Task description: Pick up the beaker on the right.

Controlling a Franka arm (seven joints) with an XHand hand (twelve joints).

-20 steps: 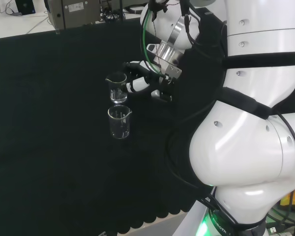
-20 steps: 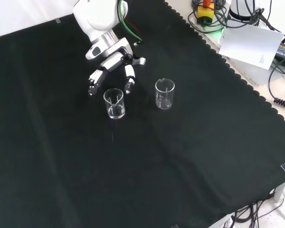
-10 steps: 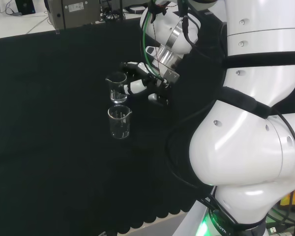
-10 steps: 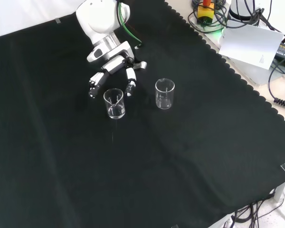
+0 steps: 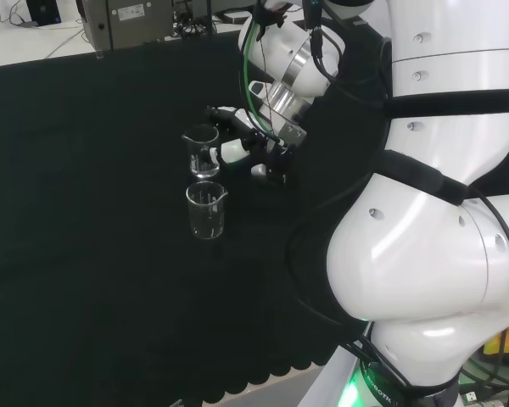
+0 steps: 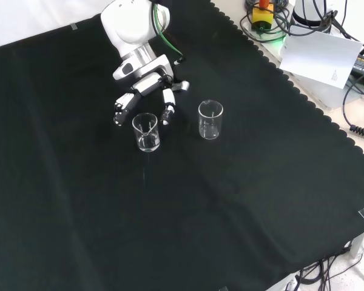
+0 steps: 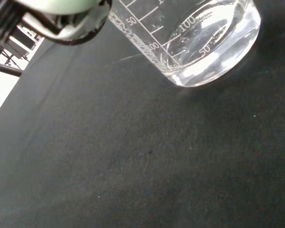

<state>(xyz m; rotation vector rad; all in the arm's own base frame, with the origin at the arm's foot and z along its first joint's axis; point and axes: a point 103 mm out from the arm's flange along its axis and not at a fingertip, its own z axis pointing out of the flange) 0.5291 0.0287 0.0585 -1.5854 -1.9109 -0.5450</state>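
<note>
Cloth [image 6: 188, 218], black and faintly creased, covers the whole bench, and its scalloped edge runs along the right side of the front view. Beyond that edge the front view shows a white sheet of paper [image 6: 318, 54] and a tangle of cables [image 6: 358, 103] on a pale table. At the far end of the cloth the head view takes in a grey box [image 5: 123, 21].

2 clear beakers stand upright on the cloth, apart from each other. In the front view one beaker [image 6: 146, 131] stands at the left and the other beaker [image 6: 210, 119] at the right; in the head view they line up one behind the other, the hand's beaker [image 5: 203, 150] farther off and the second [image 5: 206, 210] nearer.

The hand [image 6: 147, 96] comes down from the top of the front view and sits just behind the left beaker, its fingers [image 6: 167, 113] spread apart and reaching down on either side of the glass without closing on it; it holds nothing. The right beaker stands clear of the hand. In the head view the hand [image 5: 248, 144] lies just to the right of the farther beaker.

The wrist view adds what the others lack: the beaker's thick round base [image 7: 204, 47] resting on the cloth, its printed white scale marks, and a blurred white and black part of the hand [image 7: 57, 19] close beside its wall.
</note>
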